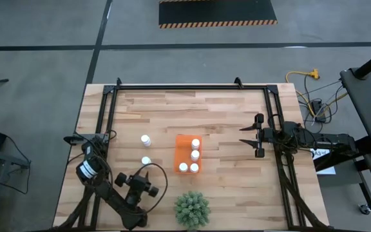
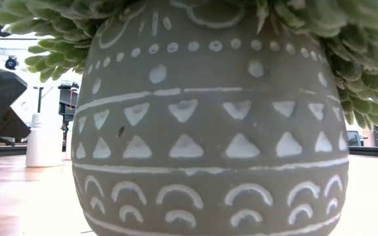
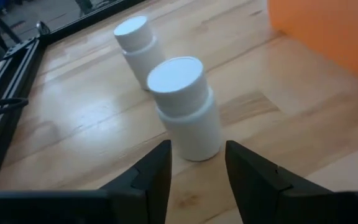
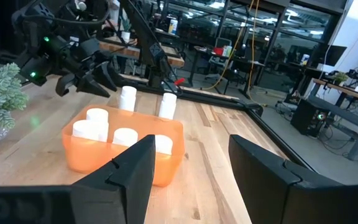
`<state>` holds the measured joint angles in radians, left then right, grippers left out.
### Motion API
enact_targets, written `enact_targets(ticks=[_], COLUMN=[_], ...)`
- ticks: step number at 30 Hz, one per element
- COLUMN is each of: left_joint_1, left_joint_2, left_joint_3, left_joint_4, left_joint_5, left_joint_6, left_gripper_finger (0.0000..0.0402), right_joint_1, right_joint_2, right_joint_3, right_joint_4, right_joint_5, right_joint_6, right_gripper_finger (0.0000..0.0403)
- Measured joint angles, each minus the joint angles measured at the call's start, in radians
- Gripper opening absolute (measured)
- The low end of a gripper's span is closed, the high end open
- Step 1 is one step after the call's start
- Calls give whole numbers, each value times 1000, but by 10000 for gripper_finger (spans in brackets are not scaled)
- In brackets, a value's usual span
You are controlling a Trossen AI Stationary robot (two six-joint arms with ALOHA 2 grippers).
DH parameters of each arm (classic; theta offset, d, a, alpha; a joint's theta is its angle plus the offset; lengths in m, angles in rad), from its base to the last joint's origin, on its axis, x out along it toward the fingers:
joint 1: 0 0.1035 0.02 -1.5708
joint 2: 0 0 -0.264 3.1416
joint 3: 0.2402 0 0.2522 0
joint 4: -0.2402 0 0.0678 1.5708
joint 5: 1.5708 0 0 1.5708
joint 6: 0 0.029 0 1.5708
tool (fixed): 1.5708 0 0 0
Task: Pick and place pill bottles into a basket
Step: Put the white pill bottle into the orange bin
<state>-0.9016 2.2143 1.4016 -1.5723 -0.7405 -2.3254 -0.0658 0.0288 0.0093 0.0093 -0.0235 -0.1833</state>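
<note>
Two white pill bottles stand upright on their bases on the wooden table, left of the orange basket (image 1: 187, 154): a far one (image 1: 145, 140) and a near one (image 1: 145, 160). Several more stand inside the basket (image 4: 123, 149). My left gripper (image 3: 197, 155) comes from the near side and is part open just short of the near bottle (image 3: 185, 106); the far bottle (image 3: 135, 40) stands just behind. My right gripper (image 1: 245, 135) waits open at the table's right side, touching nothing. My left gripper does not yet hold the near pill bottle, which stands just beyond the free ends of its two fingers (image 3: 160, 168). The fingers come from the table's near side, slanting down. The bottle stands on the table, its cap up.
A green spiky plant (image 1: 192, 209) in a patterned grey pot (image 2: 209, 131) stands at the near edge, right of my left arm. A black frame (image 1: 192, 87) runs along the far and side edges. Bare wood lies between the basket and my right gripper.
</note>
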Motion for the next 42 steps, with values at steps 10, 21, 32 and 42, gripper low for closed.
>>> enact_targets(ticks=[10,21,32,42], left_joint_1=[-1,16,70,95], left_joint_2=[-1,-2,-4,-9], left_joint_3=[14,15,-5,2], left_joint_4=[1,1,1,2], left_joint_5=[-17,-24,6,-42], left_joint_6=[6,8,28,28], left_gripper_finger=[168,239,243,243], right_joint_1=[0,0,0,0], right_joint_2=[0,0,0,0], right_joint_3=[0,0,0,0], right_joint_4=[0,0,0,0], right_joint_5=[0,0,0,0], right_joint_6=[0,0,0,0], right_gripper_finger=[194,194,194,194])
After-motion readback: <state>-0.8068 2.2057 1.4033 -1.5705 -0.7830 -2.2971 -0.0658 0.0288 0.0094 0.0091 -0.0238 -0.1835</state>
